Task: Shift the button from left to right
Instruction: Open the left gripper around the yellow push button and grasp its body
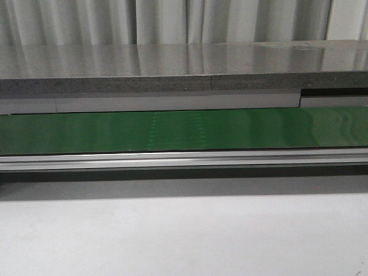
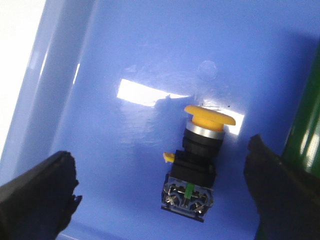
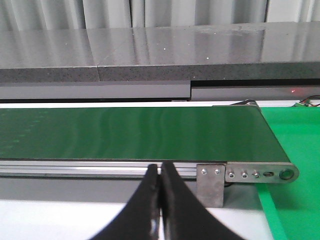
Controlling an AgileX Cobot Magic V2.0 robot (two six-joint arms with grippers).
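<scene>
The button lies on its side on the floor of a blue bin in the left wrist view. Its yellow cap points away from the fingers, and the black body ends in a clear contact block with a green mark. My left gripper is open above it, one black finger on each side, neither touching the button. My right gripper is shut on nothing, hanging over the white table and facing the belt. Neither the button nor either gripper shows in the front view.
A long green conveyor belt with an aluminium rail runs across the table; its right end borders a green mat. A grey stone ledge stands behind it. The bin's wall rises beside the button.
</scene>
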